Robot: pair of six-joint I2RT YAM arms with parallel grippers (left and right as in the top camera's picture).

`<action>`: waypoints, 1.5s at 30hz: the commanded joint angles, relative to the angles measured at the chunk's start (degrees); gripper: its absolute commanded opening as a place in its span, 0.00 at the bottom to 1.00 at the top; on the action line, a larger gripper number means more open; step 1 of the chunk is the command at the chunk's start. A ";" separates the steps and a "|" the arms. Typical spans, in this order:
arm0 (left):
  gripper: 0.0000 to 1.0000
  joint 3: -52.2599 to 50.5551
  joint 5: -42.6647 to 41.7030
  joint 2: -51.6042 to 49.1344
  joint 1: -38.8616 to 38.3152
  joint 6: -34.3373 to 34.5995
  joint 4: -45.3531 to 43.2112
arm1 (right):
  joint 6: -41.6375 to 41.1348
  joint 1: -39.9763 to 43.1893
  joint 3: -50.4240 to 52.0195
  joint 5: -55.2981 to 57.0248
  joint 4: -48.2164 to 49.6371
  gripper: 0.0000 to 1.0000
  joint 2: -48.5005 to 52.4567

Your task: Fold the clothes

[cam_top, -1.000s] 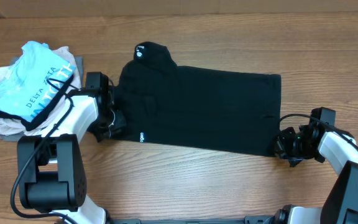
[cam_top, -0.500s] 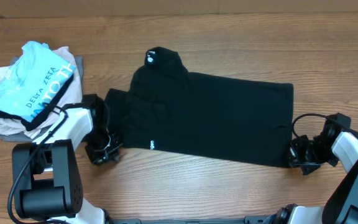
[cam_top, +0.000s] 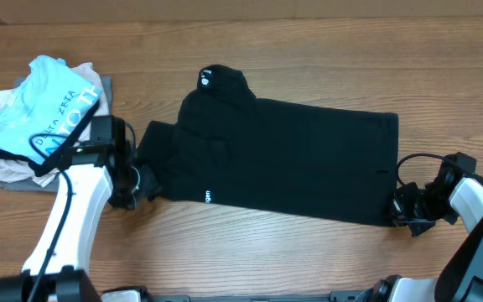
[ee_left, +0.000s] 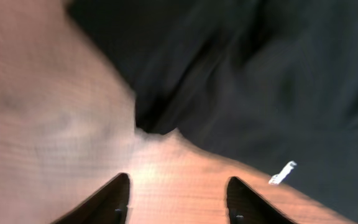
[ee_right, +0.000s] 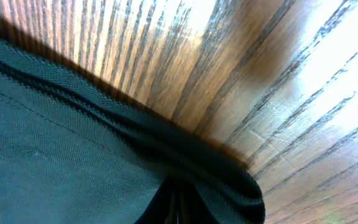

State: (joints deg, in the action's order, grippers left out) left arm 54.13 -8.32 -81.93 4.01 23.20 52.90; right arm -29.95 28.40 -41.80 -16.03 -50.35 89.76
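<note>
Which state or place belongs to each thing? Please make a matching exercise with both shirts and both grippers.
1. black shirt
2. light-blue shirt
3. left gripper
4. right gripper

a. shut on a cloth edge
b. crumpled at the far left
c. open, holding nothing
d. spread out in the middle

Pairs: 1-d, 2-b, 3-c, 4-a
</note>
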 commanded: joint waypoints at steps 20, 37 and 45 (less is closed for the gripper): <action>0.04 -2.43 7.39 -20.28 1.60 -0.04 -0.39 | 1.99 0.59 -0.83 2.32 0.74 0.04 0.96; 0.24 1.29 6.58 -12.28 12.44 -5.81 11.50 | 5.95 0.50 -2.01 0.35 -1.03 0.11 -0.68; 0.54 14.10 2.29 -2.16 10.36 -11.02 16.83 | 5.99 0.50 -8.81 -2.84 -2.64 0.33 -7.67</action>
State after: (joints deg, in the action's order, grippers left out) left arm 63.83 -4.01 -87.46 15.70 15.68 69.67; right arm -24.67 28.53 -46.81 -17.02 -53.36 85.45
